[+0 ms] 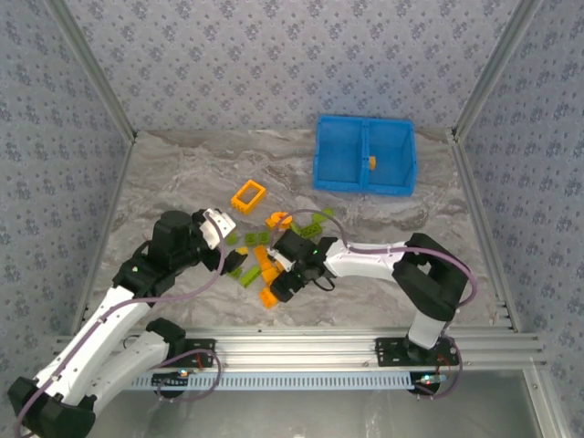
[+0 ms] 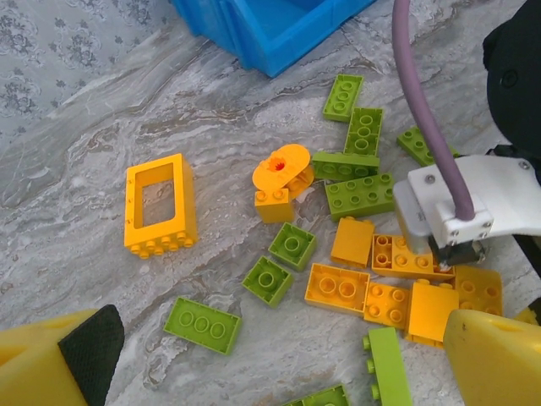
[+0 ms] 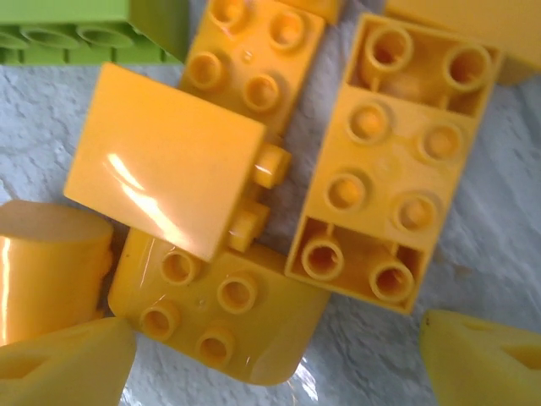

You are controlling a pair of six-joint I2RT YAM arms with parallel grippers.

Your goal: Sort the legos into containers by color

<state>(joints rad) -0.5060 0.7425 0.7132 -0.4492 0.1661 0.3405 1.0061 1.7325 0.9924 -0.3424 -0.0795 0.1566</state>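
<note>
- While the orange bricks (image 3: 254, 59) lie packed edge to edge on the table (image 3: 507, 254), the likeliest catch, I'd say, is the stud-up square brick (image 3: 211, 313). It sits between the right gripper's (image 3: 270, 364) fingertips, closer to one tip than the other.
- Past it, a long upturned brick (image 3: 393, 161) runs away from the tips, its long axis roughly square to the line on which the jaws would close.
- A smooth-faced brick (image 3: 165, 156) lies on its side against the square one, so a clean pinch looks crowded.
- That right gripper is spread wide with nothing in it, low over this cluster at the near edge of the pile.
- Off to the left, the left gripper (image 2: 279, 364) is also spread and empty. It hangs higher, over green bricks (image 2: 201, 324); the right arm is plainly nearer the orange ones.
- Well apart at the far right stands the bin (image 1: 365, 187), one orange piece (image 1: 371, 162) in its right compartment.
</note>
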